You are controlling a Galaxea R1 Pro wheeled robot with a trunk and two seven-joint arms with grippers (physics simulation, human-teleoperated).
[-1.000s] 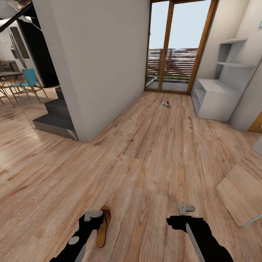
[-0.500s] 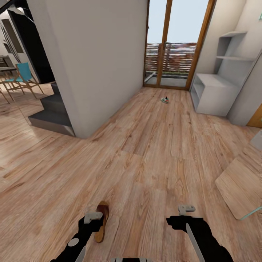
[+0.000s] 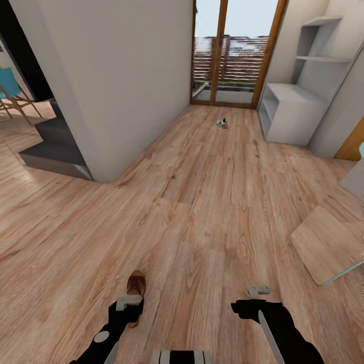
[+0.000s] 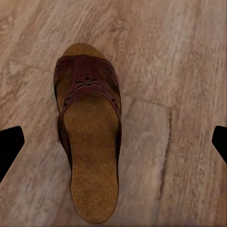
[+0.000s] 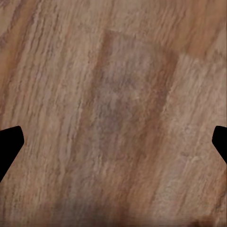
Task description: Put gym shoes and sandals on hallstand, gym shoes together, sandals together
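Forward roll: the head camera has tilted down, so the sandal [image 3: 135,287] now sits closer under the left gripper [image 3: 127,302].
Both claws hang wide apart and empty over the corridor floor [image 3: 202,202], the right gripper [image 3: 258,290] at lower right. One gym shoe [image 3: 222,123] lies far up the frame near the glass door [image 3: 230,53], left of the hallstand [image 3: 290,119].

A sandal [image 3: 135,286] lies near on the floor [image 3: 202,212], a gym shoe [image 3: 222,123] far ahead.
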